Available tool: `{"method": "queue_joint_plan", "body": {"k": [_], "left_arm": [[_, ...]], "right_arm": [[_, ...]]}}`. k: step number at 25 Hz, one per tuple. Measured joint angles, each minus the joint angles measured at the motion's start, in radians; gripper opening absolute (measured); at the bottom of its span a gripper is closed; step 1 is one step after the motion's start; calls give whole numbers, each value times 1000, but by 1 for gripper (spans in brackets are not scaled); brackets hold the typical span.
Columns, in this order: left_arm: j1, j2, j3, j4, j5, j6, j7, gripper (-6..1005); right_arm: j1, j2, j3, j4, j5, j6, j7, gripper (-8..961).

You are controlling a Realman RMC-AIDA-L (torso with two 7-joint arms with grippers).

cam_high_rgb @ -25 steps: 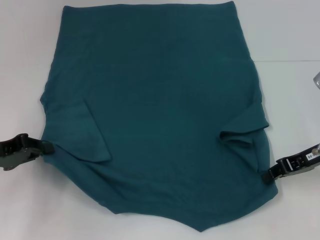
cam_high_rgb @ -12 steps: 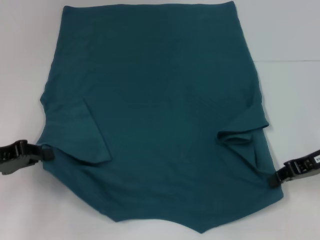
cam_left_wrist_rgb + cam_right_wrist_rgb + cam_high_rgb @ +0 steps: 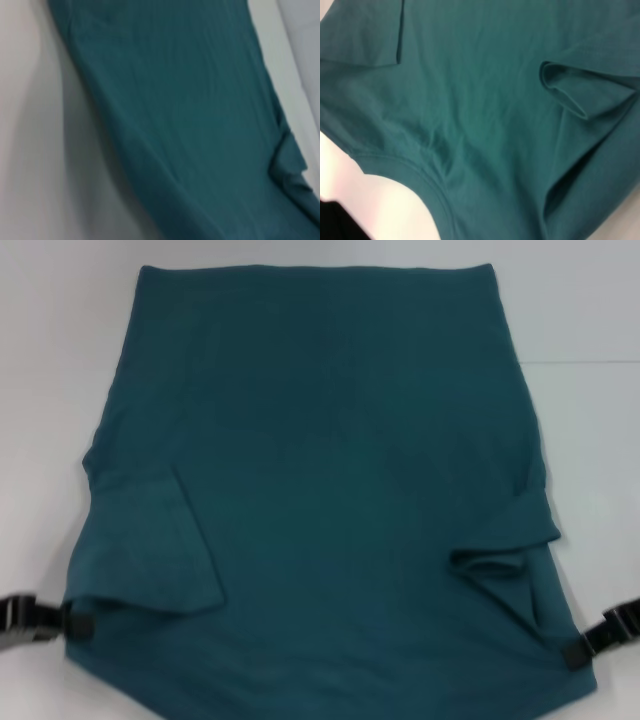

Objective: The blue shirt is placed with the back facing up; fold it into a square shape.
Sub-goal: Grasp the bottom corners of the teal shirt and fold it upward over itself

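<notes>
Both my pincers have drawn the blue shirt [image 3: 330, 490] toward 6 o'clock: left pincer [image 3: 78, 623] and right pincer [image 3: 572, 652] clamp its shoulders, flattening it for folding.

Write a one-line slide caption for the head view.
Blue shirt lies back-up on the white table, sleeves folded inward, left gripper and right gripper at its near shoulder corners.

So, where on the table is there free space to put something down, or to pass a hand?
Bare white table lies left of the blue shirt, and more to its right and in a thin strip beyond its far hem. The middle is covered by cloth. Near corners are crowded: the left gripper and right gripper sit at the shirt's edges there.
</notes>
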State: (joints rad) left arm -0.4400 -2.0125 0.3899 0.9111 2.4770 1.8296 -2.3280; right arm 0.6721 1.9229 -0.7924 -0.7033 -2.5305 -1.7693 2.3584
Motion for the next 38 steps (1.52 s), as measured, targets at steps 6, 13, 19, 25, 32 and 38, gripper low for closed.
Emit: {"method": "queue_joint_plan", "body": {"k": [6,13,19,25,32,38], "left_arm": [[52,-14,6,45,43,81,43,15],[-10,-3,7,2,53,31,32,16],[-162,29,30,-133,61,-209,-129,16],[-256,33,160,-163,62,-410,-242,15],[-292,11,347,-167,65,-692,-330,15],[-322,6,414,-205,70,-897,-326,16]], "right_arm": [[-43,-1,7,-5,3,-63,-44,36],[-40,-14,144,1,7,3,-57,35],[20,-7,274,44,17,168,-7,35],[56,17,274,58,75,394,46,34],[103,67,209,62,84,677,53,37],[134,87,155,70,84,838,56,47]]}}
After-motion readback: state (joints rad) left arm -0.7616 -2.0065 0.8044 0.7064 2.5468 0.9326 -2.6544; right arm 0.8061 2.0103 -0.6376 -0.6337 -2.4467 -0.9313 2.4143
